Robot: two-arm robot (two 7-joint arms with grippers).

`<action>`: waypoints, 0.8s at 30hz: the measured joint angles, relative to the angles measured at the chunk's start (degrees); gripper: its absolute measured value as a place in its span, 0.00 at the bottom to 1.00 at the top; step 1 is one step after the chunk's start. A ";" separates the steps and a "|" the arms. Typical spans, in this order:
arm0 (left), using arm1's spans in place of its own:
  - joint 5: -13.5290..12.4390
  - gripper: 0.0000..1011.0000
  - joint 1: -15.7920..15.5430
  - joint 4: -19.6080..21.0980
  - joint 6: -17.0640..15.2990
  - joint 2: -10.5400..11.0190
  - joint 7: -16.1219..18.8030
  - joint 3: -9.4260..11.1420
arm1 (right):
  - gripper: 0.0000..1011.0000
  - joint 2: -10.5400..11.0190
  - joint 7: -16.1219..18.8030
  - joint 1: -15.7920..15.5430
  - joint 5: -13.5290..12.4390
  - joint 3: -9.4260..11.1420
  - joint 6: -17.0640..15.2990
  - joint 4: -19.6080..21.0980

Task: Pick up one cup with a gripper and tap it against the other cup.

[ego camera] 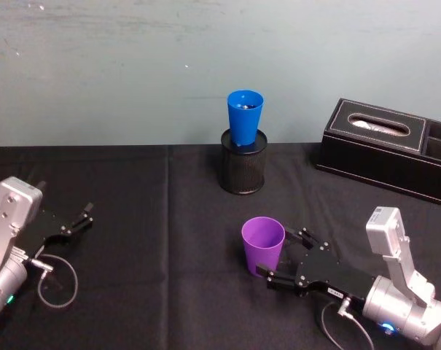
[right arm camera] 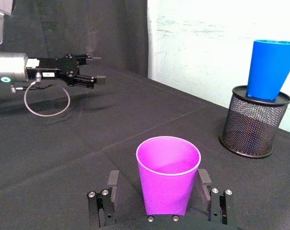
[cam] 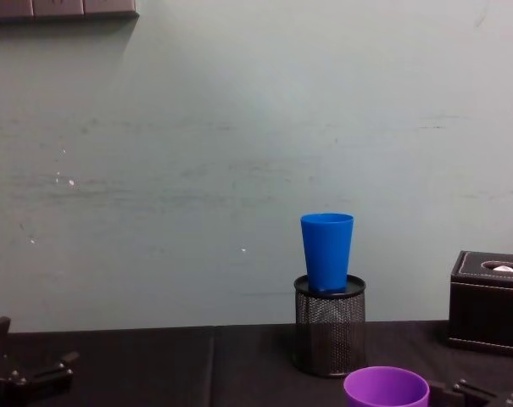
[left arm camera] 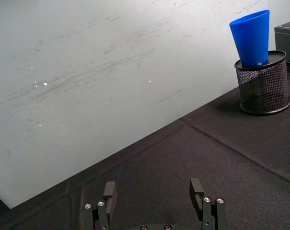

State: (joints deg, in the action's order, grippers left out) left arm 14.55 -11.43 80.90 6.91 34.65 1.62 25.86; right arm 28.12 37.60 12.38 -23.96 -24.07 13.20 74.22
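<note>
Purple cup (ego camera: pixel 263 244) stands upright on the black cloth (ego camera: pixel 169 219), in front of the mesh pen holder (ego camera: pixel 243 171) and well apart from it. The right gripper (ego camera: pixel 275 253) lies low at this cup, its fingers spread wide on either side with a gap on each side. The blue cup (ego camera: pixel 245 117) sits upright on the holder's closed top. The left gripper (ego camera: pixel 78 219) rests far to the holder's left, fingers apart, holding nothing.
</note>
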 joint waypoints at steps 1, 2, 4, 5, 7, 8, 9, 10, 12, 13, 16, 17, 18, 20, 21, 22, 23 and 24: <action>0.00 0.99 0.00 0.00 0.00 0.00 0.00 0.00 | 0.99 -0.14 -0.07 0.06 0.04 0.00 -0.05 -0.10; 0.00 0.99 0.00 0.00 0.00 0.00 0.00 0.00 | 0.99 -0.26 -0.13 0.10 0.09 0.00 -0.08 -0.20; 0.00 0.99 0.00 0.00 0.00 0.00 0.00 0.00 | 0.99 -0.59 -0.28 0.23 0.21 0.01 -0.20 -0.46; 0.00 0.99 0.00 0.00 0.00 0.00 0.00 0.00 | 0.99 -0.69 -0.38 0.26 0.27 0.02 -0.23 -0.52; 0.00 0.99 0.00 0.00 0.00 0.00 0.00 0.00 | 0.99 -0.89 -0.55 0.31 0.34 0.06 -0.25 -0.66; 0.00 0.99 0.00 0.00 0.00 0.00 0.00 0.00 | 0.99 -1.08 -0.67 0.36 0.36 0.14 -0.25 -0.83; 0.00 0.99 0.00 0.00 0.00 0.00 0.00 0.00 | 0.99 -1.15 -0.72 0.38 0.37 0.18 -0.25 -0.90; 0.00 0.99 0.00 0.00 0.00 0.00 0.00 0.00 | 0.99 -1.24 -0.83 0.43 0.38 0.23 -0.25 -0.98; 0.00 0.99 0.00 0.00 0.00 0.00 0.00 0.00 | 0.99 -1.45 -1.03 0.53 0.41 0.32 -0.27 -1.12; 0.00 0.99 0.00 0.00 0.00 0.00 0.00 0.00 | 0.99 -1.64 -1.18 0.64 0.49 0.39 -0.28 -1.30; 0.00 0.99 0.00 0.00 0.00 0.00 0.00 0.00 | 0.99 -2.03 -1.45 0.90 0.70 0.45 -0.28 -1.74; 0.00 0.99 0.00 0.00 0.00 0.00 0.00 0.00 | 0.99 -2.12 -1.48 0.98 0.75 0.46 -0.28 -1.85; 0.00 0.99 0.00 0.00 0.00 0.00 0.00 0.00 | 0.99 -2.22 -1.50 1.06 0.80 0.46 -0.28 -1.94; 0.00 0.99 0.00 0.00 0.00 0.00 0.00 0.00 | 0.99 -2.49 -1.54 1.30 0.95 0.45 -0.29 -2.21; 0.00 0.99 0.00 0.00 0.00 0.00 0.00 0.00 | 0.99 -2.69 -1.56 1.47 1.04 0.41 -0.32 -2.37; 0.00 0.99 0.00 0.00 0.00 0.00 0.00 0.00 | 0.99 -2.78 -1.57 1.55 1.10 0.38 -0.34 -2.45; 0.00 0.99 0.00 0.00 0.00 0.00 0.00 0.00 | 0.99 -2.87 -1.57 1.64 1.16 0.35 -0.36 -2.53; 0.00 0.99 0.00 0.00 0.00 0.00 0.00 0.00 | 0.99 -2.97 -1.58 1.72 1.23 0.31 -0.38 -2.61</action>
State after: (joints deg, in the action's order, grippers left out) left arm 14.55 -11.43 80.90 6.91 34.65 1.62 25.86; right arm 25.16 36.01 14.10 -22.73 -23.77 12.82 71.61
